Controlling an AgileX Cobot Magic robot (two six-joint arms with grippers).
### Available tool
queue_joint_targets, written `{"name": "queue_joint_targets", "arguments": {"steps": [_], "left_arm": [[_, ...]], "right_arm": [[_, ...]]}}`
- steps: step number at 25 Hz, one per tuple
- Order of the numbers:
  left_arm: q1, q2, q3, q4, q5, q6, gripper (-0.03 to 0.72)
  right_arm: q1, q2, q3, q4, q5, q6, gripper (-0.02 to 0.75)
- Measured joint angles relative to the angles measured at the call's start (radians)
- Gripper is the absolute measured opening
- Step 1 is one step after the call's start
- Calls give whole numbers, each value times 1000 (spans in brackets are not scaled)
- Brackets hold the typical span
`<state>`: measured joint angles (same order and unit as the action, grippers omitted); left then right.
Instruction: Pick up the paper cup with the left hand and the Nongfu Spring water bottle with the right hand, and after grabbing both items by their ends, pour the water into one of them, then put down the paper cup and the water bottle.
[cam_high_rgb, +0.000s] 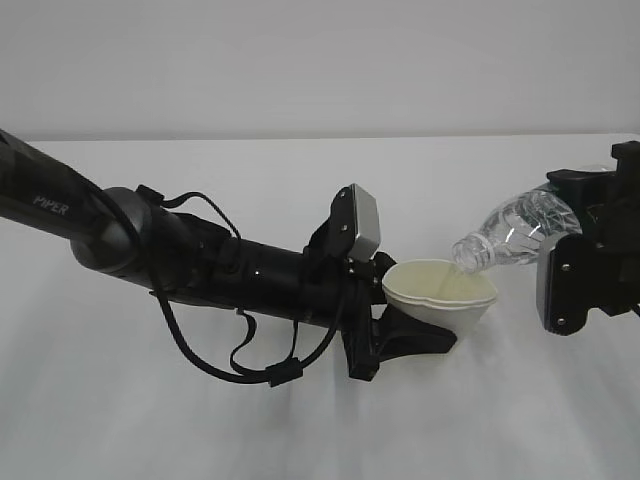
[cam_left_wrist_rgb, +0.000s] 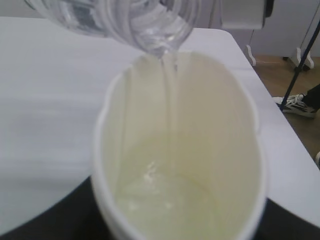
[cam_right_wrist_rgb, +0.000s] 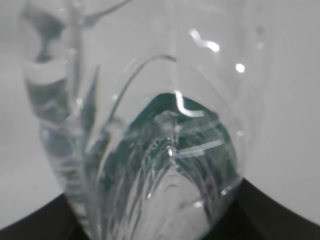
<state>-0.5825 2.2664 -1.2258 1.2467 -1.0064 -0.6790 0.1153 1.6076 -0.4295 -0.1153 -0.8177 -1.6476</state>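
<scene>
The paper cup (cam_high_rgb: 441, 292) is held above the table, squeezed oval, by my left gripper (cam_high_rgb: 405, 335), which is shut on its lower part. The Nongfu Spring water bottle (cam_high_rgb: 510, 232) is tilted neck-down to the left, its mouth over the cup's far rim. My right gripper (cam_high_rgb: 572, 262) is shut on the bottle's base end. Close up in the left wrist view, the cup (cam_left_wrist_rgb: 175, 170) has water pooled at its bottom and a thin stream runs from the bottle (cam_left_wrist_rgb: 145, 22) down the cup's inner wall. The bottle (cam_right_wrist_rgb: 150, 150) fills the right wrist view.
A white table (cam_high_rgb: 320, 430) lies under both arms. The left arm with its looping cables (cam_high_rgb: 240, 360) stretches across the left half. At the left wrist view's right edge, past the table's edge, are floor, stand legs and a shoe (cam_left_wrist_rgb: 300, 105).
</scene>
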Motion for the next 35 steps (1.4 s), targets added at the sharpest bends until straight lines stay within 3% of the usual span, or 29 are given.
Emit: {"name": "queue_joint_targets", "arguments": {"steps": [35], "left_arm": [[0,0,0,11,2,0,396]], "right_arm": [[0,0,0,0,-12,-2,405]]}}
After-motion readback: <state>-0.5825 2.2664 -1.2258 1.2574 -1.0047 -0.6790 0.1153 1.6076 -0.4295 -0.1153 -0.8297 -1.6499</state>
